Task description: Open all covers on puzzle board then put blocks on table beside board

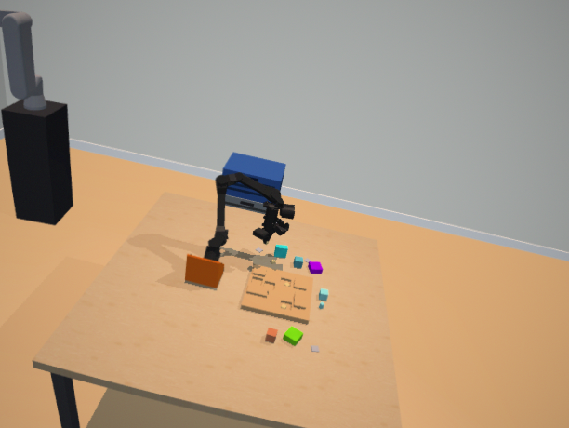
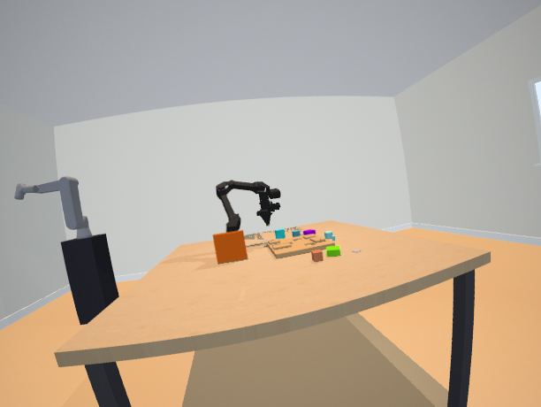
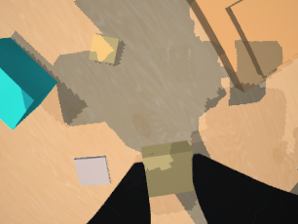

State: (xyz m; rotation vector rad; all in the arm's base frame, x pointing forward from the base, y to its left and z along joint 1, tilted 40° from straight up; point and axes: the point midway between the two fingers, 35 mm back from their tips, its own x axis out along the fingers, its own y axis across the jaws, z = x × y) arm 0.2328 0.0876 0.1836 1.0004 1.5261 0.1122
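My gripper [image 1: 266,240] [image 2: 267,223] [image 3: 167,168] is shut on a pale yellow block [image 3: 170,184], held above the table behind the puzzle board [image 1: 253,302] [image 2: 283,253] [image 3: 214,9]. The wooden board has several grooves and recesses; cover positions are too small to tell. Two small yellow pieces, one farther back [image 1: 286,283] and one nearer the front [image 1: 284,306], show in the board's right half. Another yellow block [image 1: 274,261] [image 3: 103,49] lies on the table just behind the board. Whether any wells still hold other blocks cannot be told.
A cyan block [image 1: 281,251] [image 2: 279,234] [image 3: 15,97], a teal block [image 1: 298,262] and a purple block [image 1: 315,267] lie behind the board. Light blue pieces [image 1: 324,294] lie right. Red [image 1: 271,335] and green [image 1: 293,335] blocks lie in front. An orange panel [image 1: 204,271] stands left.
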